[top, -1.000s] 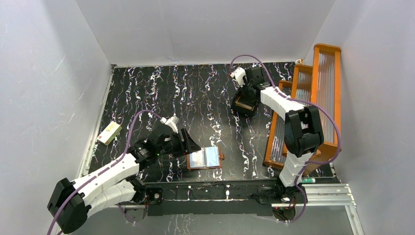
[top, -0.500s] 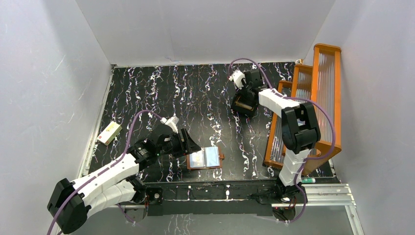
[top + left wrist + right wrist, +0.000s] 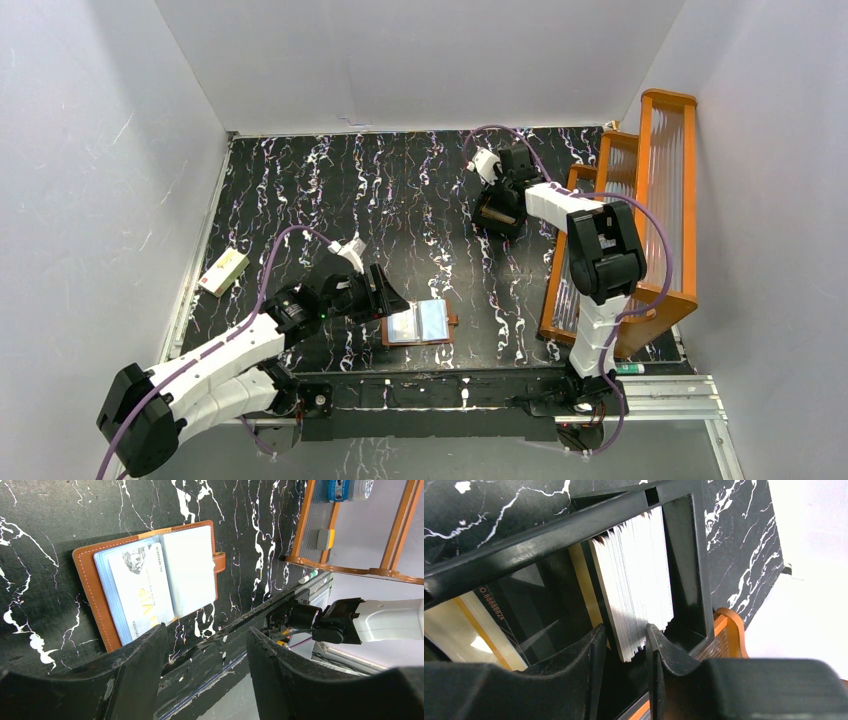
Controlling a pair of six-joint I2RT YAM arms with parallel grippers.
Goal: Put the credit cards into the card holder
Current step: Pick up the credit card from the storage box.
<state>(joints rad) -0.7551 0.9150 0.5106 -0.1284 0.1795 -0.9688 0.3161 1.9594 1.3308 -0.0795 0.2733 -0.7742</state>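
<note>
The card holder (image 3: 418, 322) lies open near the table's front edge, reddish-brown with pale pockets; a white card (image 3: 140, 590) sits in its left pocket (image 3: 89, 580). My left gripper (image 3: 386, 291) is open and empty just left of it, fingers (image 3: 135, 680) over the near edge. My right gripper (image 3: 498, 208) hangs at the far right over a black compartmented tray (image 3: 574, 525). Its jaws (image 3: 624, 632) stand a little apart, straddling the lower corner of an upright stack of white credit cards (image 3: 639, 575). A yellow-orange card (image 3: 454, 630) stands in the adjoining compartment.
A cream box with a red mark (image 3: 223, 270) lies at the table's left edge. A tall orange stepped rack (image 3: 660, 200) stands along the right side, also in the left wrist view (image 3: 305, 530). The black front rail (image 3: 430, 385) runs close below the card holder.
The right arm has shifted slightly down and left over the tray. The left arm and the card holder have not moved.
</note>
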